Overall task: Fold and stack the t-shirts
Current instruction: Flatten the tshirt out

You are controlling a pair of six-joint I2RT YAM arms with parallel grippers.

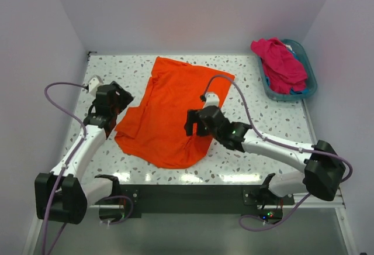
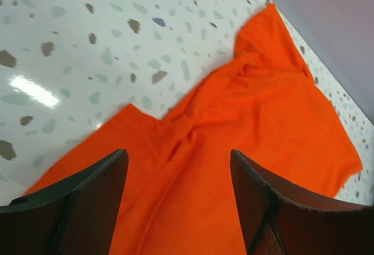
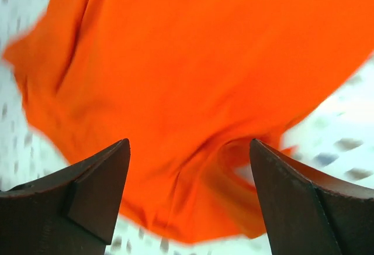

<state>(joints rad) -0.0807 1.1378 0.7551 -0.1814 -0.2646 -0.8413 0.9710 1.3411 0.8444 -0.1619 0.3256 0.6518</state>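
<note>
orange shirt (image 1: 169, 109) spread flat for folding; left gripper (image 2: 178, 161) at its 9 o'clock, right gripper (image 3: 190, 150) at 4 o'clock, both wide apart.

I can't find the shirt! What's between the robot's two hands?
The orange t-shirt lies spread out between the left gripper and the right gripper. The top view shows this.

You have a white surface (image 1: 111, 71) flecked with grey and brown chips, glossy enough to throw back a glare patch in the left wrist view (image 2: 87, 33). A teal plastic basket (image 1: 312, 79) sits at its far right corner, close to the right wall (image 1: 345, 44). Pale lilac walls enclose it on three sides: the back wall (image 1: 193, 15), the left wall (image 1: 35, 44) and that right one.
</note>
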